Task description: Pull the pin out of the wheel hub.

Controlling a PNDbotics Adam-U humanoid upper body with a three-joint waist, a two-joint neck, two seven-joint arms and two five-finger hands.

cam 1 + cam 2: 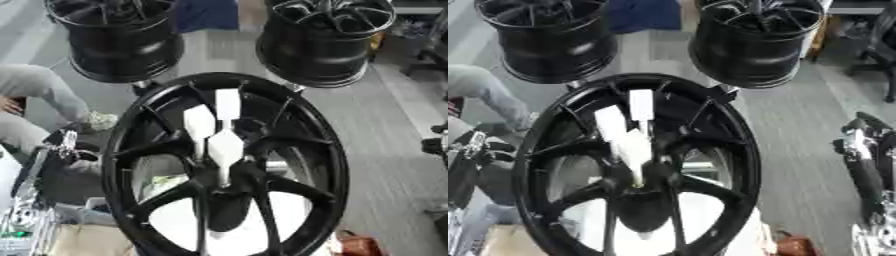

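Note:
A large black spoked wheel hub (122, 150) lies flat, face up, in the middle. Three white pins with block-shaped heads stick out of its centre: one at the top (227, 102), one to its left (199, 122), one lowest and nearest (225, 147), whose thin shaft runs down into the hub's centre. My left hand (68, 146) hangs left of the rim, apart from the pins. Off to the right of the wheel, well clear of it, is my right hand (857, 131), with its black and silver forearm below it. Neither hand touches a pin.
Two more black wheels lie behind, at back left (118, 45) and back right (324, 45). A person in grey trousers (35, 90) sits at the left edge. A cardboard box (87, 242) and a brown object (359, 246) lie low in front.

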